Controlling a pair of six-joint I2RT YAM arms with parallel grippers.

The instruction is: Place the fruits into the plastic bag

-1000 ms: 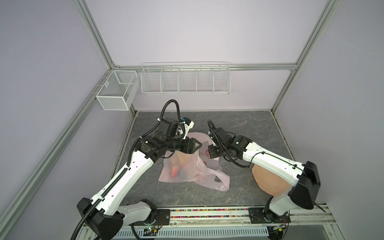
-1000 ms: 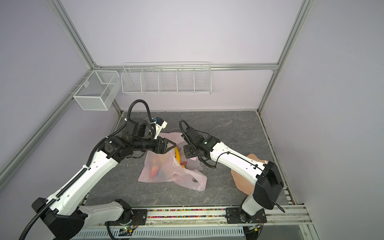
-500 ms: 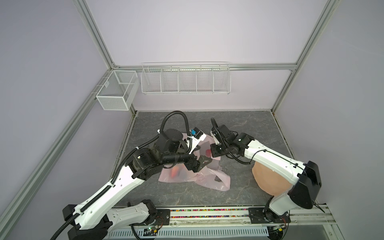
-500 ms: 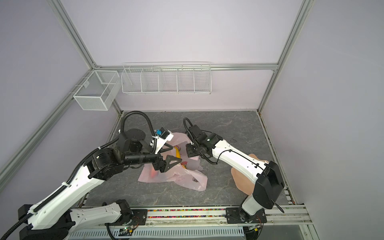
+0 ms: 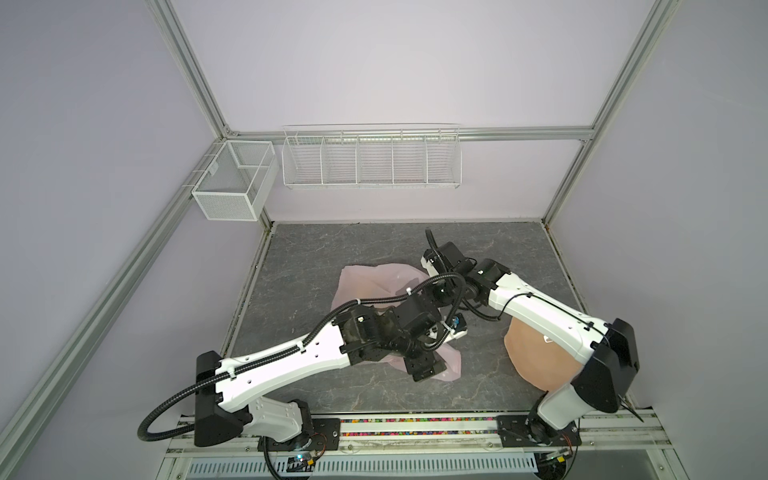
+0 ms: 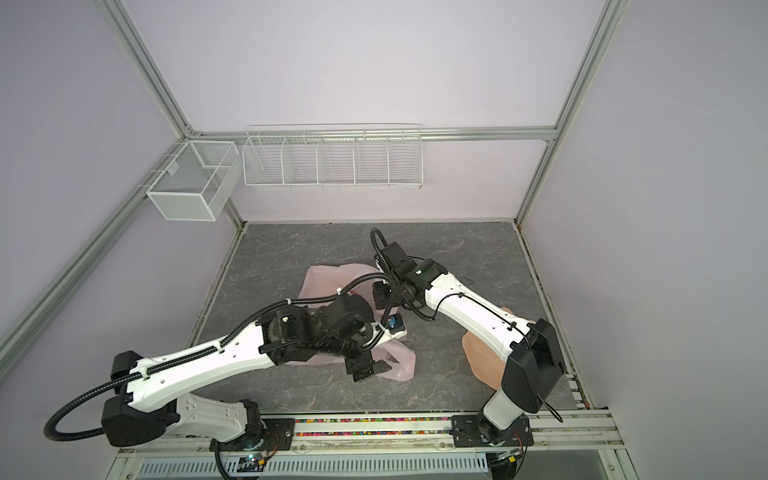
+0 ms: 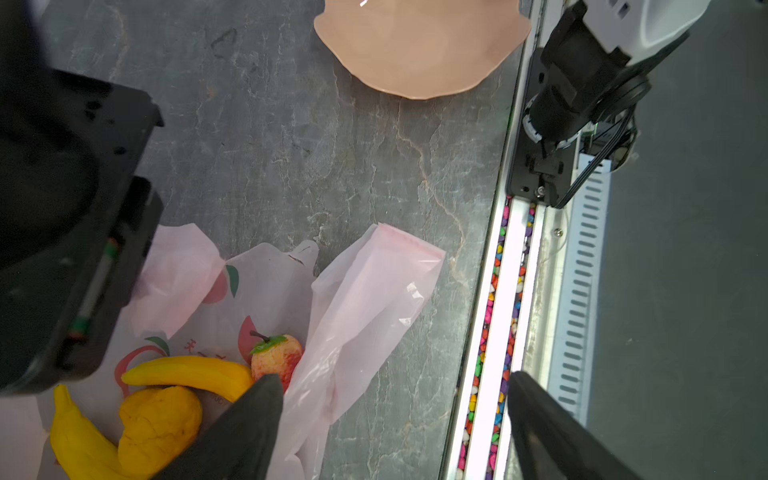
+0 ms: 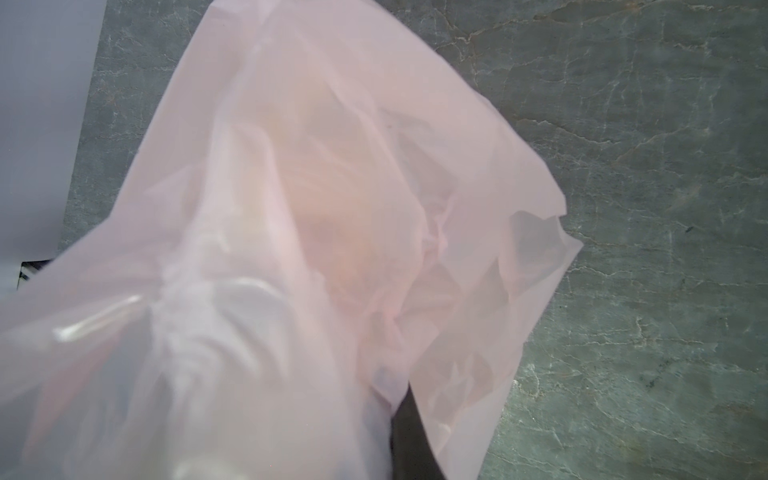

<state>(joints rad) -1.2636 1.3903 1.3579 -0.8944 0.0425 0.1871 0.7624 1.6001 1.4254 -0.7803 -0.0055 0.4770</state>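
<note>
The pale-pink plastic bag (image 5: 365,282) (image 6: 324,282) lies crumpled mid-table, partly under both arms. My right gripper (image 5: 436,291) (image 6: 380,293) is shut on the bag's far edge and lifts it. In the right wrist view the bag (image 8: 332,187) drapes over one dark finger (image 8: 409,436). My left gripper (image 5: 424,365) (image 6: 365,368) (image 7: 395,386) hangs open over the bag's near handle (image 7: 374,282), empty. Beside its finger the fruits lie on the pink plastic: two bananas (image 7: 187,374) (image 7: 79,436), a lumpy yellow fruit and a red-yellow round fruit (image 7: 276,357).
A peach wavy-edged plate (image 5: 536,357) (image 6: 482,353) (image 7: 419,45) sits at the front right, under the right arm. The front rail with coloured beads (image 7: 498,291) runs near the left gripper. A wire rack (image 5: 370,162) hangs on the back wall and a mesh box (image 5: 232,183) on the left wall.
The left arm swung from the bag's back left across it to the front; its gripper now hangs over the near handle, slightly wider open. The right gripper stayed shut on the bag.
</note>
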